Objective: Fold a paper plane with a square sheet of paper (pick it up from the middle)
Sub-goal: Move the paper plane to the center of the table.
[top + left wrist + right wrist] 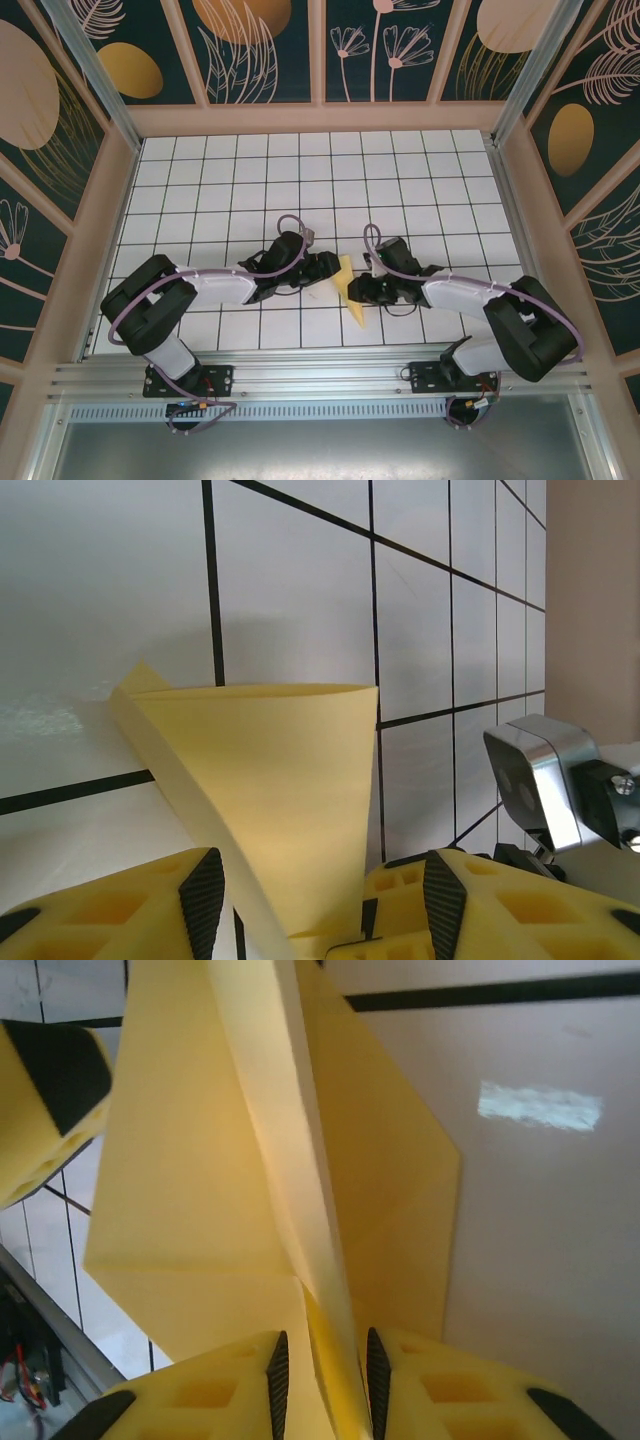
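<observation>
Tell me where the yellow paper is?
In the top view the yellow paper sits in the middle, between the left end effector and the right end effector, which is closing on its fold.

Shows a white table point(250, 170) ruled in black grid lines, boxed in by dark panels point(260, 40) painted with peach leaves and flowers. Along the near edge, a metal rail point(320, 375) carrying two black-and-white arms, both bent inward toward the table's middle. Between left gripper point(325, 268) and right gripper point(362, 288), folded yellow paper point(347, 272), partly raised off the tiles, narrowing to a point toward the rail. Too small here to tell how either pair of fingers stands.
</observation>
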You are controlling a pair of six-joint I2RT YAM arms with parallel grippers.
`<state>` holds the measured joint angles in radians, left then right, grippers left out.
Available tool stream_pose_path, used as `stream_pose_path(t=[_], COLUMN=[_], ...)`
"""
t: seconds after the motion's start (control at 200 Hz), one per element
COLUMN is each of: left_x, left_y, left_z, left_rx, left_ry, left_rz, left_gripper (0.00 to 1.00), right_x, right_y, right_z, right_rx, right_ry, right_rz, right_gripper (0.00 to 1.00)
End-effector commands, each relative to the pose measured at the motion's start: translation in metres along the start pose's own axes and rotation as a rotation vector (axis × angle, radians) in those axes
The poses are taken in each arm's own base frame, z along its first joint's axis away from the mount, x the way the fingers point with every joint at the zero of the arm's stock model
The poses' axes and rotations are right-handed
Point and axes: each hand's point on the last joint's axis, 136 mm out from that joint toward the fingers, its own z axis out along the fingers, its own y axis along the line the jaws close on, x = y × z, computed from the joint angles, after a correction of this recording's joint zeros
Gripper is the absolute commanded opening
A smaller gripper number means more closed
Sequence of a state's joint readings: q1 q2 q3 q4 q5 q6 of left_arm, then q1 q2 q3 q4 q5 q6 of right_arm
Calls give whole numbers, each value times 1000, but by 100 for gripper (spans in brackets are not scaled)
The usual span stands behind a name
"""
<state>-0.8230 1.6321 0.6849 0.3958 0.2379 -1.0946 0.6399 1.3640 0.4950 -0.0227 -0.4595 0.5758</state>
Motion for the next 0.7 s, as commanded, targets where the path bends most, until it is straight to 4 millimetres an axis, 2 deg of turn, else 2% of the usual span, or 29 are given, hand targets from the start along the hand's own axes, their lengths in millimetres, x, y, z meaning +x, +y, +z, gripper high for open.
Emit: stream_pose_path(t=[0.0,0.11,0.22,0.41,0.52,0.696], left_x=[-4,-11,-22,-40,-45,-46], left_y=[1,7,13,32,41,50], left_z=[-2,-12,-26,-58,-74,-90], left_rx=[-15,-50,-104,-219,-245,-261], left_ry=[-16,-75,-147,-292,-346,-384], left_rz=[-19,-25,-23,-41,-50,-48], left_gripper=[57,57,57,57,58,58], right_x=[-7,-9,-24,-67,-82,-91], right_y=[3,13,15,1,0,-6], right_z=[1,3,-2,-16,-3,26], right_rx=[67,94,197,445,506,542], right_ry=[-20,-25,-74,-210,-198,-151], right_rz=[-34,-53,-39,3,-11,-19], right_gripper=[19,8,1,3,4,9])
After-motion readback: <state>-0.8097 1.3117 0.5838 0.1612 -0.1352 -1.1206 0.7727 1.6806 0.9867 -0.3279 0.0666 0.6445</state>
